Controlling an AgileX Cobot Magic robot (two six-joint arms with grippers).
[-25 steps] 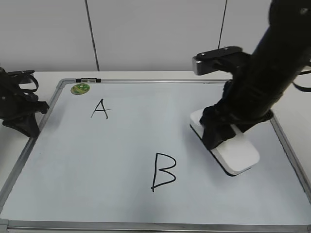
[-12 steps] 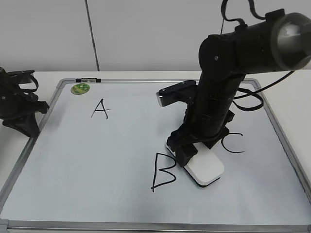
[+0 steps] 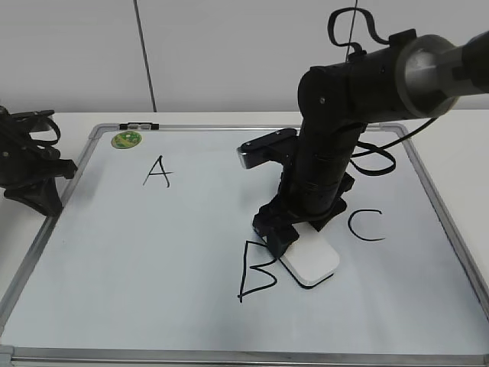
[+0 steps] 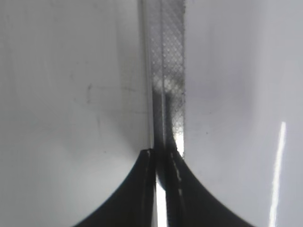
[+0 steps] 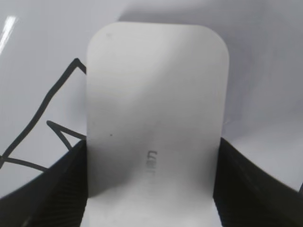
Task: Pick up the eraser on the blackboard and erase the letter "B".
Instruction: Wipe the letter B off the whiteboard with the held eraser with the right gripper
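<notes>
My right gripper (image 3: 294,238) is shut on the white eraser (image 3: 312,262), which lies flat on the blackboard (image 3: 153,245) with its left edge at the right side of the black letter "B" (image 3: 252,277). In the right wrist view the eraser (image 5: 154,118) sits between my two dark fingers (image 5: 151,184), with strokes of the "B" (image 5: 42,118) showing to its left. My left gripper (image 3: 42,183) rests shut at the board's left edge; the left wrist view shows its closed fingers (image 4: 163,156) over the silver frame (image 4: 165,71).
A black "A" (image 3: 157,172) is at the upper left of the board and a black "C" (image 3: 365,225) to the right of my right arm. A round green magnet (image 3: 126,139) sits in the top left corner. A grey wall stands behind the table.
My right gripper has carried the eraser leftward through the air from the right side and lowered it onto the board at the edge of the "B". The "C" is now uncovered. The left arm has not moved.
</notes>
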